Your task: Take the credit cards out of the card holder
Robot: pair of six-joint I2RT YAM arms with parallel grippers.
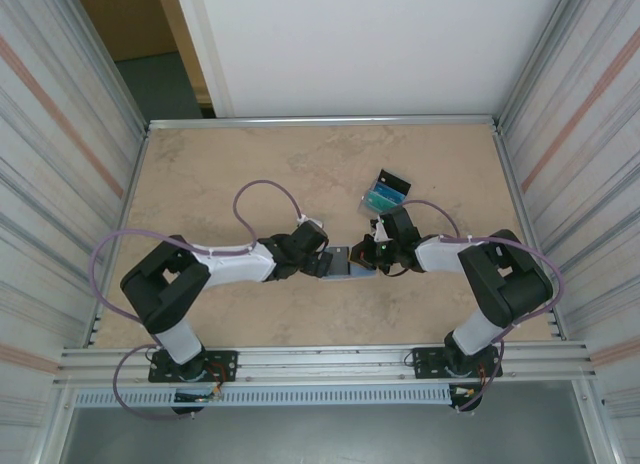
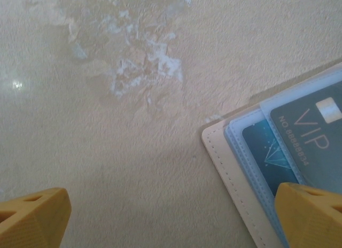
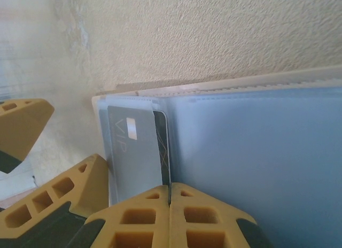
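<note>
Card holder [image 1: 348, 264] flat and open at mid-table, squarely between the two grippers, tan cover down, pale blue panels up. Left gripper [image 1: 328, 265] in from the left, jaws released, spread wide. From its wrist camera: one yellow fingertip [image 2: 33, 216] over bare table [image 2: 107, 152], the other [image 2: 312, 216] over the holder's stitched corner, right on top of the pockets. Right gripper [image 1: 366, 256] in from the right, clenched tight, both pads flush along a single seam in its own wrist view, tips down at the near edge of the sleeves. Impossible to tell from here: something thin pinched in that seam, or nothing at all.

Credit cards [image 3: 133, 157] inside the holder, tucked in clear sleeves near one end. Grey VIP card [image 2: 315, 136] on top, pale chip patch showing, number printed along one side. Teal card [image 2: 264, 157] with fine line pattern just beside it, partly under it, nearer the tan border. Dark card [image 3: 162, 146] as a narrow strip alongside the grey one in the right wrist view, edge lined up with the shut seam. Left gripper's two yellow fingers there too, at the holder's end, one just beside the sleeve. Farther back and to the right, clear tray [image 1: 385, 192] of teal and blue cards, well apart from the holder.
</note>
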